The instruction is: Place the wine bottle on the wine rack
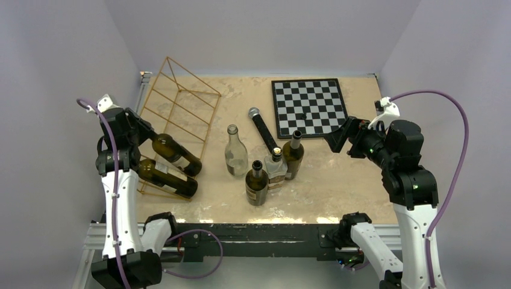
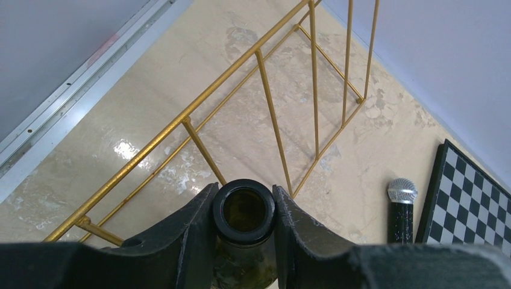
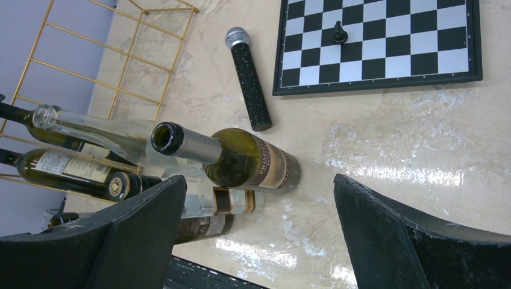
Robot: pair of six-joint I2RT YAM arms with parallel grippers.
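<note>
Counts six glass bottles on the beige table (image 1: 337, 180): two lying, four standing. Finds both lying ones across the near end of the gold thin-wire, prism-shaped wine rack (image 2: 187, 118) at nine o'clock. Grips the upper one, a dark green wine bottle (image 1: 176, 155), by its neck with the left gripper (image 2: 244, 208), fingers pressed against both sides of the open mouth. Has the second dark bottle (image 1: 167, 179) just beside it, toward six o'clock. Groups the standing four at centre: one clear (image 1: 236, 155), one brown (image 1: 257, 183), one squat gold-capped (image 1: 277, 171), one olive (image 1: 294, 158). Holds the right gripper (image 3: 258, 180) wide open and empty at three o'clock. Adds one black microphone (image 1: 264, 131) and one black-and-white chessboard (image 1: 309, 107) at one o'clock.
</note>
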